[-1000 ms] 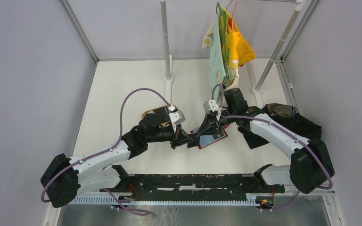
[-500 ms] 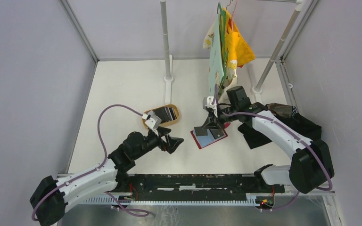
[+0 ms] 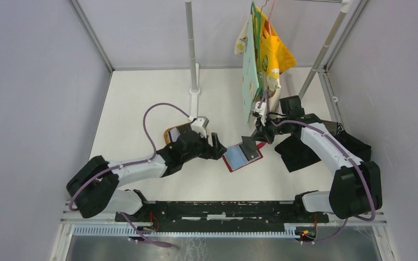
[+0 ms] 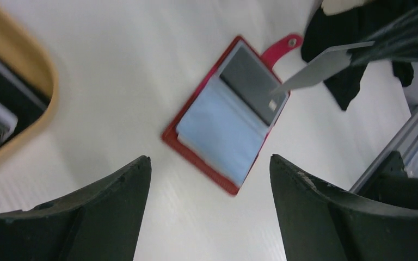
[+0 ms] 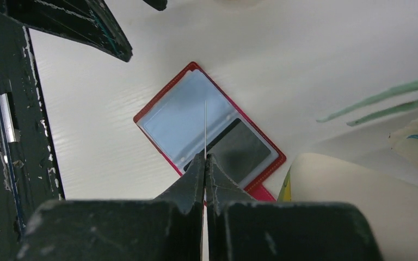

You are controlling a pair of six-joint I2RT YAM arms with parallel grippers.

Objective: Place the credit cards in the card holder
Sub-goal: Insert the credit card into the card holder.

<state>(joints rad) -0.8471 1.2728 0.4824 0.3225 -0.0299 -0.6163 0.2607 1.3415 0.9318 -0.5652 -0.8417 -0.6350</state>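
White table point(image 3: 141, 98) carries everything, and across it we see the two arms now drawn apart, where a second ago their tips met over the card holder point(image 3: 242, 156). Our left gripper point(image 3: 219, 147), which was clamped then, has let go, swung off toward the near side and come back. It now stands wide and empty just beside the holder's left edge, with the tan tray point(image 4: 42, 81) behind it. Our right gripper point(image 5: 205, 159) has closed in that same second and pinches a grey card point(image 4: 318, 68) by one end, lifted off the table above the holder. We read this as a handover: the card has passed from left to right. The holder itself lies open and flat on the table between the two grippers, pale lining up, hardly shifted. One dark card point(image 5: 240, 149) already sits in the pocket on its snap-tab side. We judge the next step to be sliding the grey card into a pocket, with the left fingers perhaps free to steady the holder.
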